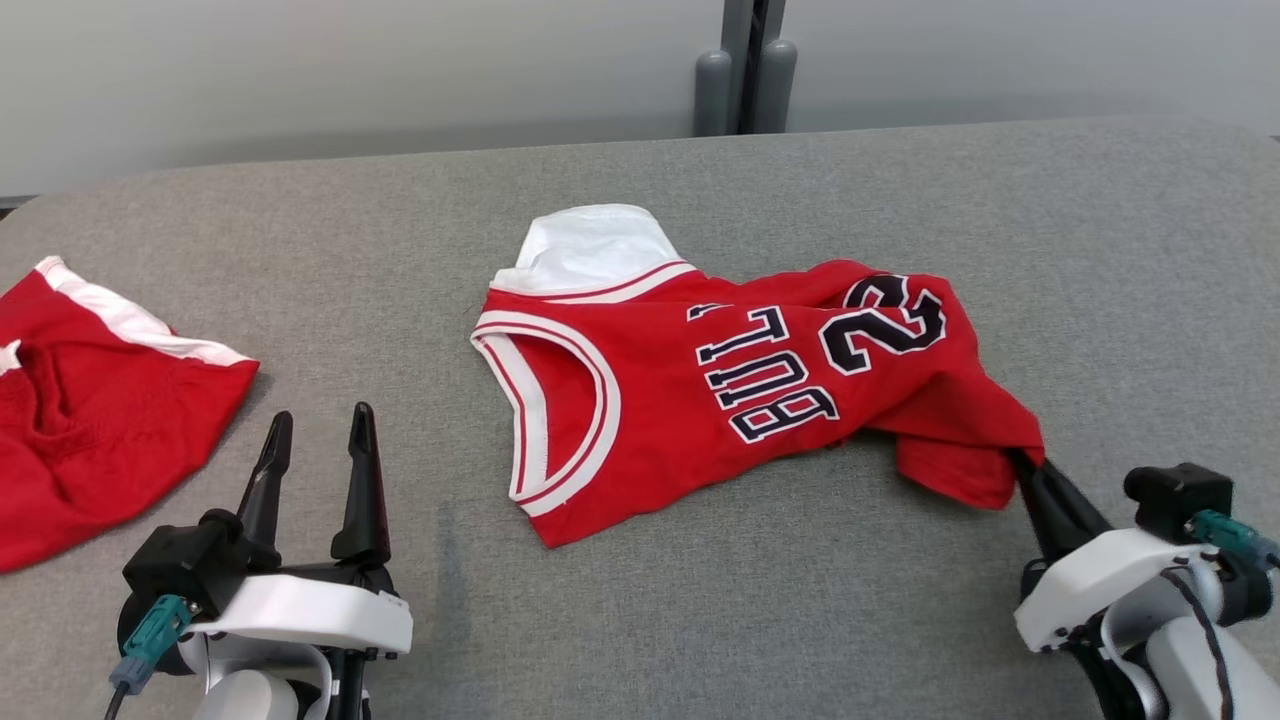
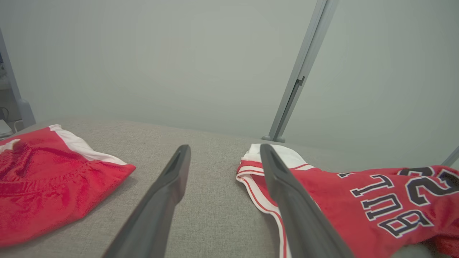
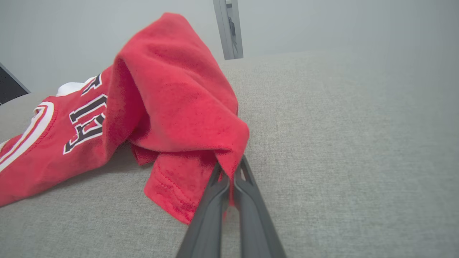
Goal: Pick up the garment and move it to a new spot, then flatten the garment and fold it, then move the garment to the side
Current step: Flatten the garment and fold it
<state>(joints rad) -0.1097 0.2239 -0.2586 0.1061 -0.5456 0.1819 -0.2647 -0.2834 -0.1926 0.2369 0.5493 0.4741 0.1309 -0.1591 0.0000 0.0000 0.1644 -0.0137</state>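
Down at the near left, the left gripper (image 1: 322,412) is poised over the grey desk (image 1: 800,600), its two dark fingers spread wide with nothing between them. Across on the near right, the right gripper (image 1: 1022,462) is clamped tight on the red jersey (image 1: 650,400). Its wrist view shows the fingertips pinched on a fold at the hem corner, the cloth bunched and raised into a peak above them. The rest of the jersey lies crumpled in the middle of the desk. Its white-trimmed neckline points toward the left gripper, dark lettering and a number face up, and there is a white patch at its far edge. Off to the left, well apart from it, a second red garment (image 1: 90,420) with a white band lies rumpled. Beyond the desk's far edge, a grey post (image 1: 745,70) stands against a pale wall (image 1: 300,70).
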